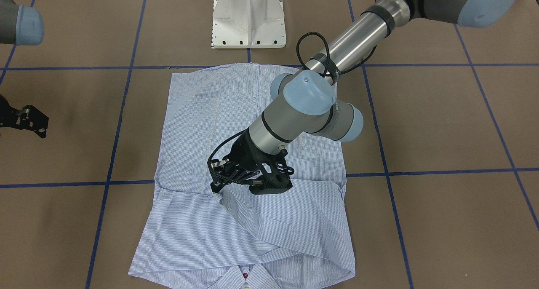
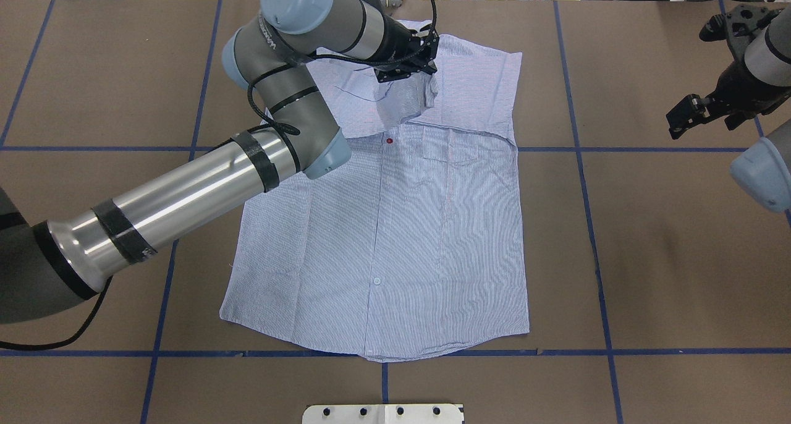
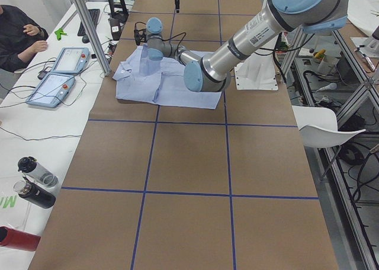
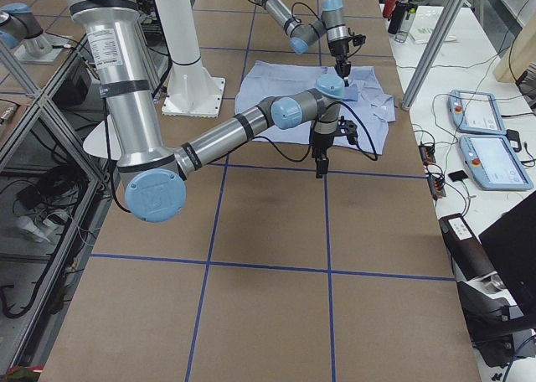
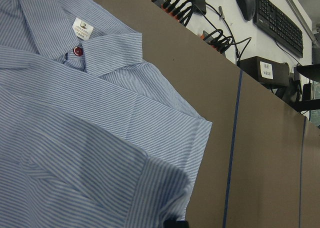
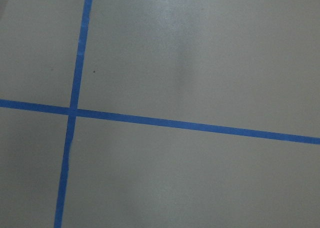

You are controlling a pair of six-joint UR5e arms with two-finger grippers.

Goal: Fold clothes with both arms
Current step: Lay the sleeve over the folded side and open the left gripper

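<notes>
Overhead exterior, left to right: left gripper (image 2: 405,65) sat over the collar end of the shirt (image 2: 420,226), clamped on a raised fold of its fabric. Shirt lay buttoned side up mid-table (image 2: 649,257), hem toward the robot. Right gripper (image 2: 683,118) hung far right, well apart from the shirt; couldn't tell its opening.

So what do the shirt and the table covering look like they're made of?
The shirt looks like thin woven cloth, likely cotton, matte: it creases and drapes softly. The table covering is probably brown paper, matte, flat, under blue tape lines.
</notes>
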